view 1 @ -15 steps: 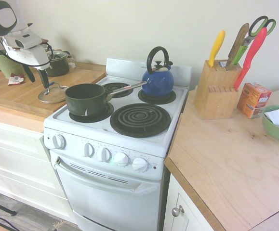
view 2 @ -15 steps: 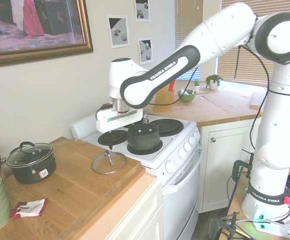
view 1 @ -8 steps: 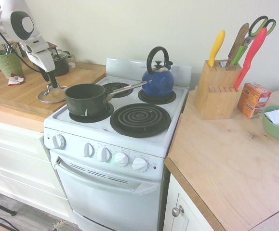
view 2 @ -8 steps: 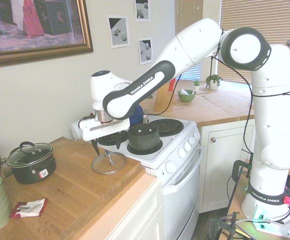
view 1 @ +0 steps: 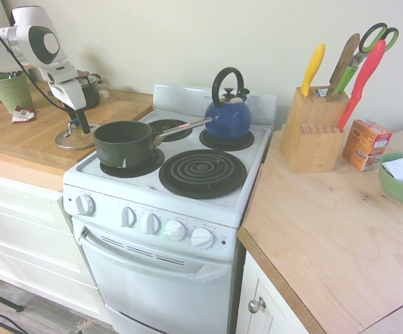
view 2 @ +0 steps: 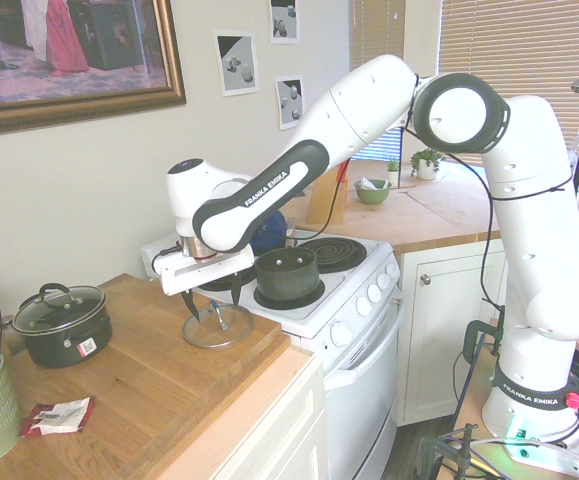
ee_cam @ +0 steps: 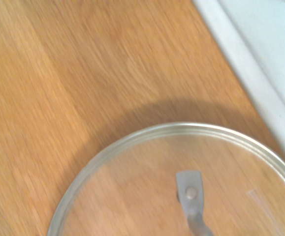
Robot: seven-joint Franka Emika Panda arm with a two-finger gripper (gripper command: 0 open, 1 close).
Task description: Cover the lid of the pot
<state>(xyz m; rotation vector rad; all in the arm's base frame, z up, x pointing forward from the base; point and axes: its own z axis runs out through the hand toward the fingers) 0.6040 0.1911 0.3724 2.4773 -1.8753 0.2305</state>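
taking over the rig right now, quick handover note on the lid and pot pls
Hand: open, empty, pointing down over the lid's knob, fingers either side of it, not closed on it.
Lid: flat on the wooden counter, right beside the stove's edge. The wrist view shows its rim and handle.
Pot: on the stove's front burner nearest that counter, uncovered, long handle pointing toward the blue kettle.
Done: hand brought over the lid.
Left: grip the knob, lift, carry across, set the lid on the pot, let go.
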